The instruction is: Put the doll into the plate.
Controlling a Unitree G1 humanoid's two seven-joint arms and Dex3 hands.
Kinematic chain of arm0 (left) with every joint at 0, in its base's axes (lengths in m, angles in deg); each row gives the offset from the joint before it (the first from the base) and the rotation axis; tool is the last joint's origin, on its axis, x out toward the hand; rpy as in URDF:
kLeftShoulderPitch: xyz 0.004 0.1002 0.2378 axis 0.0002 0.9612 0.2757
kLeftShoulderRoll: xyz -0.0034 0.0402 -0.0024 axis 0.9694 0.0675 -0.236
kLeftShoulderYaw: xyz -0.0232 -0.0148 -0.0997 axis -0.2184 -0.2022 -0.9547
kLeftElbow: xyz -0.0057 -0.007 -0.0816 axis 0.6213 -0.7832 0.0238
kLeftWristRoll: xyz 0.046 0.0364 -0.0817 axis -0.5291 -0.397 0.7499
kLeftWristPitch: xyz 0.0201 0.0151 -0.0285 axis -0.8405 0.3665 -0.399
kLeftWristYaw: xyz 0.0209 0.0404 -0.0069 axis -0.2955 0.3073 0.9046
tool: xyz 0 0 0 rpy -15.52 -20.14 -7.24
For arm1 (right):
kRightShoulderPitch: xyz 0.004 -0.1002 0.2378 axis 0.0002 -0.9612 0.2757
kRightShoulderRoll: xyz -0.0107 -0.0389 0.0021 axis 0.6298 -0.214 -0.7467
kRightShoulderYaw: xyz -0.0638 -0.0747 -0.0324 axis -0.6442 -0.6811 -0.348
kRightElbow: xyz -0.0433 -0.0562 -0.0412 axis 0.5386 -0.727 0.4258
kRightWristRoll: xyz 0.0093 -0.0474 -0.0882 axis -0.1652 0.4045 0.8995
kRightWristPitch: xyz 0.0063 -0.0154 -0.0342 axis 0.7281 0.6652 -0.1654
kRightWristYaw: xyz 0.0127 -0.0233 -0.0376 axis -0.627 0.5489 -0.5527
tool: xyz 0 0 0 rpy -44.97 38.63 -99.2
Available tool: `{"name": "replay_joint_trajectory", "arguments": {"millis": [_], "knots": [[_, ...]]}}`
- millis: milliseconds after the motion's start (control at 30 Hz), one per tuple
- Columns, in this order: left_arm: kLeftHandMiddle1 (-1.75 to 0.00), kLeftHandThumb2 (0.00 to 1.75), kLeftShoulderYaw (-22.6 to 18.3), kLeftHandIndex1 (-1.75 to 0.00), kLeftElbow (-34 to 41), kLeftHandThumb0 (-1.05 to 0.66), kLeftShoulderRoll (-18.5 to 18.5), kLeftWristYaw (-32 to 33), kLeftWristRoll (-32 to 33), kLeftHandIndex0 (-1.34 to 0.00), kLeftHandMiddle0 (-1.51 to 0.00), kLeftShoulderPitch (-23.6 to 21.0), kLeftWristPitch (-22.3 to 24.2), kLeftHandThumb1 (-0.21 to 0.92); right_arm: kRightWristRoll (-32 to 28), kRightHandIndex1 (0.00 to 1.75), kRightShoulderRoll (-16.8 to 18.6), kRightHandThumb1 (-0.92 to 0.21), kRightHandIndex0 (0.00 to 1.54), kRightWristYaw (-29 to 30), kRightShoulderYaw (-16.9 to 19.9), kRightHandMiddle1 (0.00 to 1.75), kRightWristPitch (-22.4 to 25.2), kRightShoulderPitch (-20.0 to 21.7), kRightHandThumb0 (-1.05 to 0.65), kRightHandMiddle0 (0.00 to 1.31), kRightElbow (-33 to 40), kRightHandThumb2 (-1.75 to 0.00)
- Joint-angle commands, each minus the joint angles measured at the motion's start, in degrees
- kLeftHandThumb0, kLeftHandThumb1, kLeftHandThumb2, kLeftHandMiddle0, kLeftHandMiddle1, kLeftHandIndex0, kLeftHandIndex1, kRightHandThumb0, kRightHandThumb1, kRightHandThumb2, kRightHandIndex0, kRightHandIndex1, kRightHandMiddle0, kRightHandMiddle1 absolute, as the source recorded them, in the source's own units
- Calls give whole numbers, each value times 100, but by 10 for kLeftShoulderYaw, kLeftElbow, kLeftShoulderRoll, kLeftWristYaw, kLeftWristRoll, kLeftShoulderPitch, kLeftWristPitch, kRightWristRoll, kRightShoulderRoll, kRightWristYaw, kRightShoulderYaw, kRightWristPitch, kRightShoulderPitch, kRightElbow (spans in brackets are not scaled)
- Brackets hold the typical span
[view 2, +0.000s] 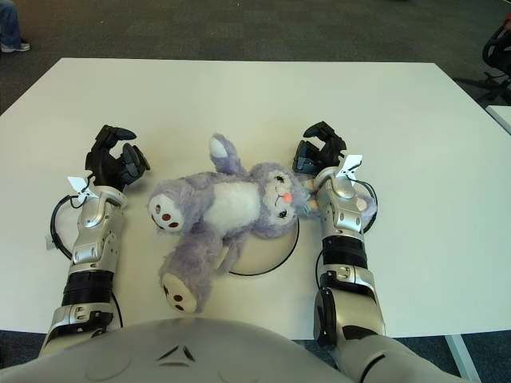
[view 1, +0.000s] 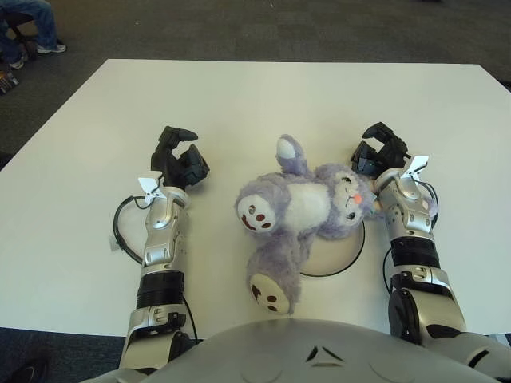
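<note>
desk (view 1: 263,96): white, square top, dark carpet around it; carries the plate and doll.
plate (view 1: 345,257): white, round, dark rim; near the desk's front edge, right of centre; mostly covered, only its front-right arc showing.
doll (view 1: 307,206): plush, lilac fur with white belly; lying on its back, head toward the right, pink nose facing up.
doll, position: head and torso over the plate; legs off it to the left and front, resting on the desk; one brown-padded foot pointing left, the other nearest the robot's body; one arm raised toward the desk's far side.
left hand (view 1: 182,162): black fingers, loosely curled, holding nothing; left of the doll and well apart from it; contact with the desk not clear.
right hand (view 1: 378,152): black fingers curled, nothing clasped between them; just beyond and to the right of the doll's head, close beside it; touching the fur or not, cannot tell.
right forearm (view 1: 406,214): silver, running along the right side of the doll's head and the plate's right rim.
cable (view 1: 121,226): black loop beside the left forearm, lying on the desk.
person (view 1: 30,24): jeans and shoes only, top-left corner, on the carpet beyond the desk.
</note>
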Motion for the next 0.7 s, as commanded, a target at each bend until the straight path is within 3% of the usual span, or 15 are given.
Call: {"name": "replay_joint_trajectory", "arguments": {"millis": [0, 667], "knots": [[-175, 116, -1, -175, 7, -44, -3, -2, 7, -51, -111, 7, 7, 44, 2, 175, 7, 5, 88, 3, -2, 175, 1, -11, -1, 67, 1, -174], [-175, 116, 0, -175, 13, -44, -14, 0, 9, -51, -112, 10, 9, 44, 0, 175, 8, 6, 89, 6, 1, 175, 0, -16, -1, 67, 10, -175]]}}
